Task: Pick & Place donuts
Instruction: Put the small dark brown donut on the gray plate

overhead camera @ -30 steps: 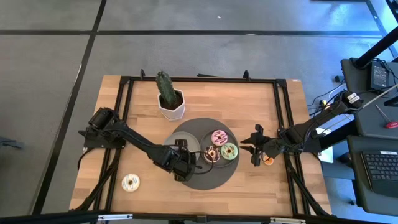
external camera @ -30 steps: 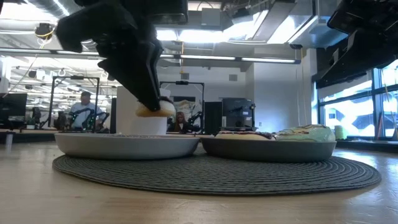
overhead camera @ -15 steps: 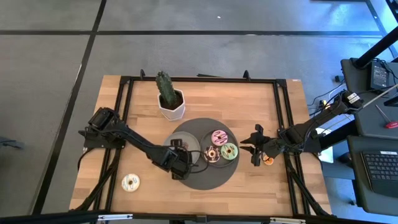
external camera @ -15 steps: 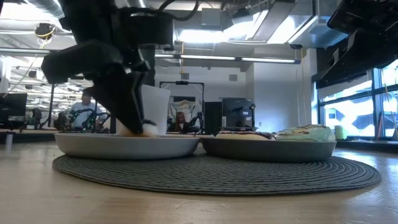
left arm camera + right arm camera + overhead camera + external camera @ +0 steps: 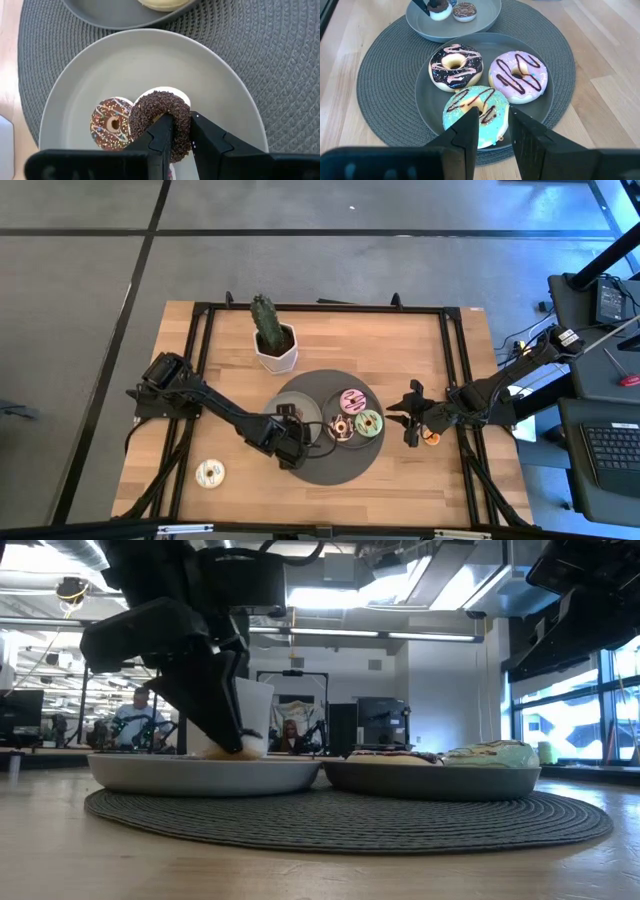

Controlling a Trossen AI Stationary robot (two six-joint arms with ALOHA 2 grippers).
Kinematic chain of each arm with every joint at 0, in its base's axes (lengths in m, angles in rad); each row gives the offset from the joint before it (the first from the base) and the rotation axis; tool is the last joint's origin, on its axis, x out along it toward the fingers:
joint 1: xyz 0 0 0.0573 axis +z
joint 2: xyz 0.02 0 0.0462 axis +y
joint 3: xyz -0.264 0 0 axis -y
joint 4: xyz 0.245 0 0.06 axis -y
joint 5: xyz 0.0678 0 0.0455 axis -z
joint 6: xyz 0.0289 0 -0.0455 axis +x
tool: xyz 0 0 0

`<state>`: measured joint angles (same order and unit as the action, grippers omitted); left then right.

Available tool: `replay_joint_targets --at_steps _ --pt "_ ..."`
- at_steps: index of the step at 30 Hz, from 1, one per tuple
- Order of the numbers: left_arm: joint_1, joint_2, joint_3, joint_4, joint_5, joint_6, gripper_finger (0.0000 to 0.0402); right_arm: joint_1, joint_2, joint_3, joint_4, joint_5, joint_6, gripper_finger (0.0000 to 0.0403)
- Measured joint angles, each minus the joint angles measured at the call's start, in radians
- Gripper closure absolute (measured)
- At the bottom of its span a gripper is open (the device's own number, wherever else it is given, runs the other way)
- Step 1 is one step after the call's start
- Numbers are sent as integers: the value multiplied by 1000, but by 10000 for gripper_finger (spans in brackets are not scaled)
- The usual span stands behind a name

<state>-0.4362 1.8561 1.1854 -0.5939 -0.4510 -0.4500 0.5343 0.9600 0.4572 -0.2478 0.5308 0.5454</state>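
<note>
Left gripper (image 5: 177, 131) is down over the smaller grey round plate (image 5: 75, 95), its fingers pinched on the rim of a brown sprinkled toy donut (image 5: 160, 117). That ring sits tilted against a white-iced one, I think, mostly hidden beneath it. Just beside lies a small brown donut with coloured sprinkles (image 5: 111, 123), flat on the plate. Right gripper (image 5: 492, 131) waits with fingers parted, near the green-iced donut (image 5: 475, 111) on the larger grey plate (image 5: 547, 100).

2 plates (image 5: 300, 412) sit side by side on the mat (image 5: 335, 468), cactus pot (image 5: 274, 348) behind them.
</note>
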Motion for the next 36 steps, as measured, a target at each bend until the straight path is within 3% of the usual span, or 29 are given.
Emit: replay_joint_targets --at_steps 26,36 --pt "1 0 -1 31 -3 1 343 0 0 0 0 0 0 295" --pt "10 2 -69 104 -22 -11 343 0 0 0 0 1 0 295"
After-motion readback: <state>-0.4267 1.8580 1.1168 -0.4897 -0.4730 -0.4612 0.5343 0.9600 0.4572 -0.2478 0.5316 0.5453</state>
